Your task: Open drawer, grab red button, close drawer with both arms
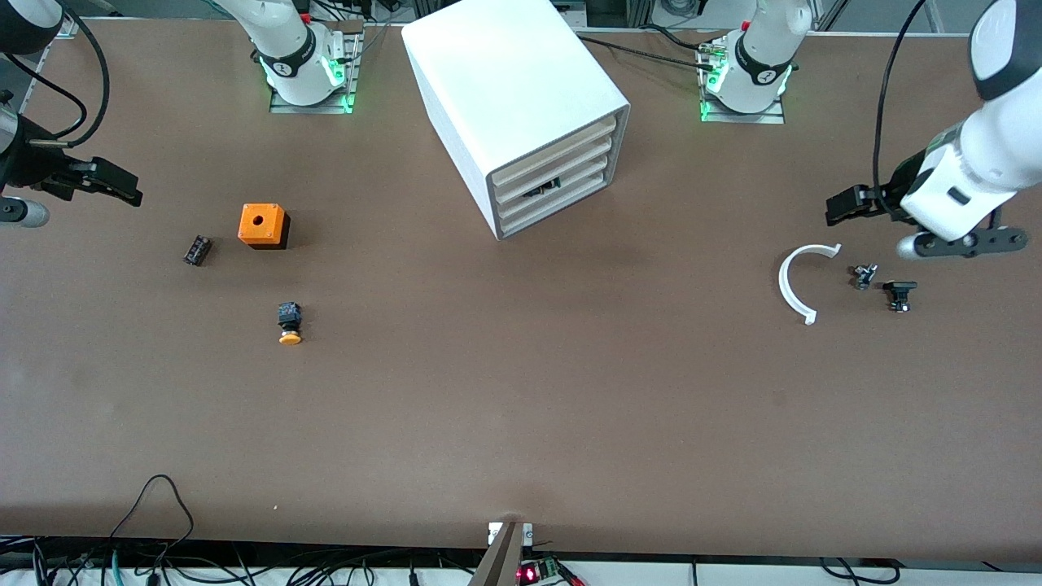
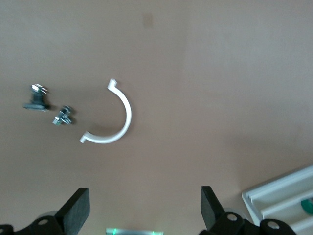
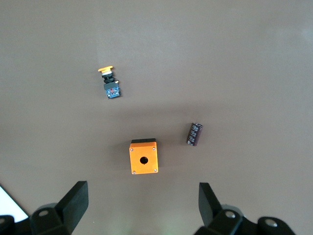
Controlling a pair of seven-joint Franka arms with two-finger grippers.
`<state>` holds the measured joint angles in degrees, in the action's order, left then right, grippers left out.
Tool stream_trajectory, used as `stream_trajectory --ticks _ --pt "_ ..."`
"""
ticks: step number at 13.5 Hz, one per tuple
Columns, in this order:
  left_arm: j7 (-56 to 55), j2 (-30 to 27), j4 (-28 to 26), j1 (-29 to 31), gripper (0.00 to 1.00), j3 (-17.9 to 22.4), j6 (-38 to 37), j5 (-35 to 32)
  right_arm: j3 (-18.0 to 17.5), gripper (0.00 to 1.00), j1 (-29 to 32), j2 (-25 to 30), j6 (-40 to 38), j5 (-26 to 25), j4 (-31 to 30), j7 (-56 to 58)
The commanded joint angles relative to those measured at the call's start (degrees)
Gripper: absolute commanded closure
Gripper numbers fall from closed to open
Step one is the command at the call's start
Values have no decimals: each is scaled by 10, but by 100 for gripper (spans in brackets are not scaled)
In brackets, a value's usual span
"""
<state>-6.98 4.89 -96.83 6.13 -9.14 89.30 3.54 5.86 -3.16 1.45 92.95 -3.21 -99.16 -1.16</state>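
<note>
A white cabinet (image 1: 521, 122) stands on the bench (image 1: 521, 407) between the two arm bases, its four stacked drawers facing the front camera at an angle. The drawer (image 1: 580, 174), one of the lower ones, sits in the cabinet and is pushed in or nearly so. A small dark item shows in a gap just below its front, but the red button cannot be made out.

The left hand (image 1: 847, 205) (image 2: 142, 205) hangs wide open and holds nothing, over the bench at the left arm's end. Just nearer the front camera lie a white half ring (image 1: 802, 281) (image 2: 110, 122) and two small metal fittings (image 1: 864, 275) (image 2: 63, 116).

The right hand (image 1: 122, 189) (image 3: 142, 200) is likewise spread wide and empty, over the right arm's end. An orange box (image 1: 263, 225) (image 3: 144, 157) lies there with a small dark block (image 1: 197, 250) (image 3: 194, 133) beside it, and an orange-capped button (image 1: 289, 323) (image 3: 110, 84) nearer the front camera.
</note>
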Motion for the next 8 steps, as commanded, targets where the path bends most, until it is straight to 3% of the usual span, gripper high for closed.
stream_trajectory --ticks 1,4,8 --pt "89 98 12 32 0 -2 -30 102 0 0 0 10 2 8 -9 9" --pt "127 174 -72 16 0 -7 -19 237 0 0 0 10 2 7 -9 9" --pt "227 248 -151 -65 0 -19 35 411 0 0 0 9 2 7 -8 7"
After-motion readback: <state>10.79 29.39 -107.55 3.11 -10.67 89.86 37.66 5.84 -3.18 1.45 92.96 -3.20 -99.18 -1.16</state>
